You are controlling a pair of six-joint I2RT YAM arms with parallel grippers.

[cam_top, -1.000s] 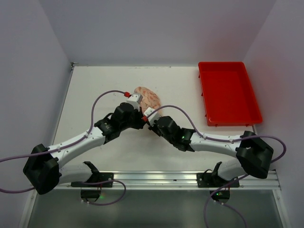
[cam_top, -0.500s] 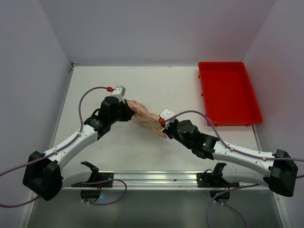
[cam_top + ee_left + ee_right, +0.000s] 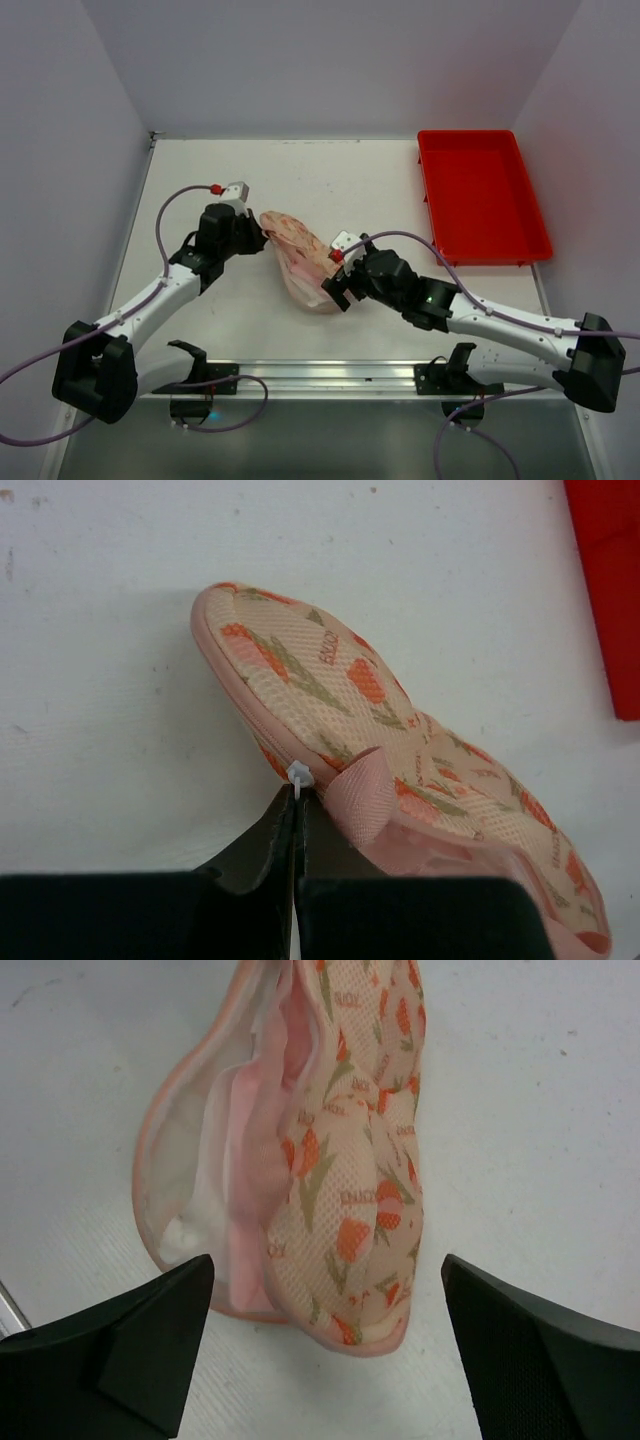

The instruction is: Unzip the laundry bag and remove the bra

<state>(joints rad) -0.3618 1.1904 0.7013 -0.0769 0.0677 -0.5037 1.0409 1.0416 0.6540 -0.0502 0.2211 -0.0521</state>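
The laundry bag (image 3: 297,258) hangs over the table (image 3: 400,200) between the 2 arms, its side gaping on pale pink and white lining; the left gripper (image 3: 297,798) pinches its edge tight at a small white tab; the right gripper (image 3: 325,1270) hangs spread wide over it, holding nothing.

Both arms reach forward, angled toward each other. The left gripper (image 3: 297,802) pinches the laundry bag (image 3: 400,730) tightly; the right gripper (image 3: 325,1265) has its jaws spread wide.

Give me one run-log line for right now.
left tool: shut on laundry bag edge | right tool: open, straddling bag | bag: gaping, pink lining showing
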